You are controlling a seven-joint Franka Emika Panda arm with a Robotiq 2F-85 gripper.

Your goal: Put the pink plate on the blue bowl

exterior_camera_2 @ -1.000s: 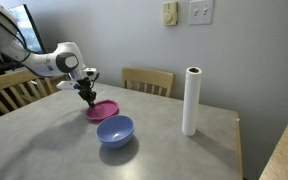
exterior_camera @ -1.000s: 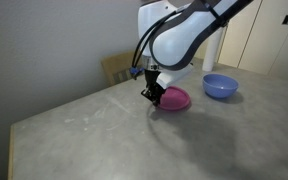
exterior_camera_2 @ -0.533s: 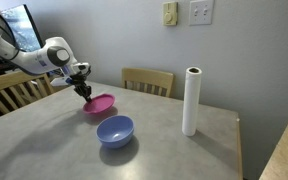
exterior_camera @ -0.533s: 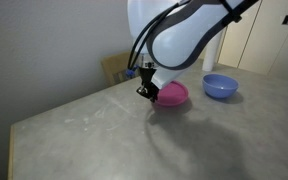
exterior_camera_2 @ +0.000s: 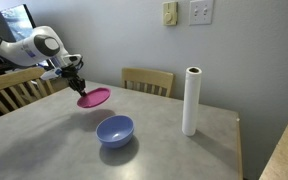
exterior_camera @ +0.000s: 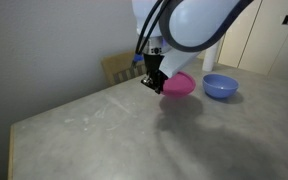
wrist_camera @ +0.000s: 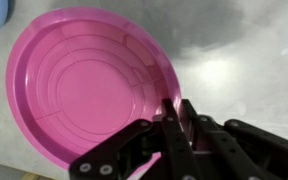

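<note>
Set low and close in an exterior view, looking across the table [exterior_camera: 84,135] past the arm [exterior_camera: 199,25] toward a wooden chair [exterior_camera: 117,68]; set farther back and higher in an exterior view, facing the wall switches [exterior_camera_2: 199,12] and paper roll [exterior_camera_2: 191,100]. Shared between both exterior views: table, chair, pink plate [exterior_camera_2: 94,97], blue bowl [exterior_camera_2: 114,129]; mounted on the wrist, peering down from very near past the gripper [wrist_camera: 172,108] onto that plate and bare table.

We count one pink plate [exterior_camera_2: 94,97] at the middle left and one blue bowl [exterior_camera_2: 115,130] below it. There is one table [exterior_camera_2: 54,148], one white roll [exterior_camera_2: 192,100] on the right and one robot arm [exterior_camera_2: 29,47]. We count two chairs, a middle chair [exterior_camera_2: 147,80] and a left chair [exterior_camera_2: 9,88]
</note>
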